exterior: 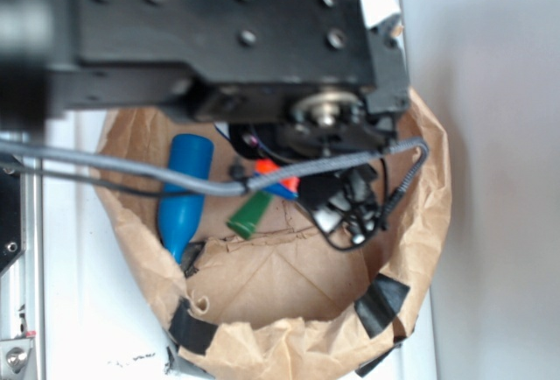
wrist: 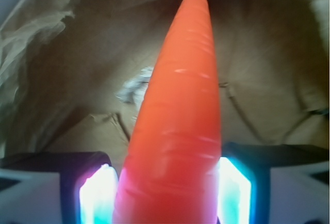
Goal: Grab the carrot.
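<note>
Claw: clamped on the carrot. In the wrist view both fingers press right up against its sides, glowing bluish-white where they meet it.
Carrot: sitting squarely between the fingers, pointed tip sticking straight out ahead of the claw toward the far wall of the bag. Ridges along the orange skin show up pretty clearly. In the exterior view only a bit of orange peeks out under the arm, with the green stem poking out at a slant below it.
Paper bag: brown, rim rolled down, black tape patches on the near edge. The claw is down inside it, and the creased bottom lies beyond the carrot's tip.
Blue bottle: lying in the bag off to one side of the claw, near the green stem but not touching it as far as I can tell.
Arm: big black block over the bag, blurry, hides most of the claw from the exterior view.
Cable: grey, runs across in front of the bottle toward the claw.
Desk: white, under the bag.
</note>
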Motion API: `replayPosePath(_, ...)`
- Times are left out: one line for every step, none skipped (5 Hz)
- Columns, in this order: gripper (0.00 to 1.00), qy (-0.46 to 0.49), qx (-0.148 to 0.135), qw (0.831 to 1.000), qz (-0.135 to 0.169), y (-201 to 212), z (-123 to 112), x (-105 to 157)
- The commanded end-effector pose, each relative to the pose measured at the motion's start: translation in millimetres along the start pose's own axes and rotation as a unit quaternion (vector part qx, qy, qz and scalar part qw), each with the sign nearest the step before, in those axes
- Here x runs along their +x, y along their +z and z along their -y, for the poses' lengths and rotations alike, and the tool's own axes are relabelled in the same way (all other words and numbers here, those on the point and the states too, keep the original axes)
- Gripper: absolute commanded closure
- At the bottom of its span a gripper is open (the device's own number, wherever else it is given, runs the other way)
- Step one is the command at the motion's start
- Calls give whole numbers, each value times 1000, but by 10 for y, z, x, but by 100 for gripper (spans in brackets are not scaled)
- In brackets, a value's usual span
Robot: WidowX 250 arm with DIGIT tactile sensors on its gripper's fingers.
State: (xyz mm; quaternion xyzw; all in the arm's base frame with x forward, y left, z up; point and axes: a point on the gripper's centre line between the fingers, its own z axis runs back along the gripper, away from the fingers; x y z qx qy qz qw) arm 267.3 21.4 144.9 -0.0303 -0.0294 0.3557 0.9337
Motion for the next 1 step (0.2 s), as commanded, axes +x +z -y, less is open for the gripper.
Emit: replayPosePath(100, -42, 22, 997, 66, 511, -120, -103)
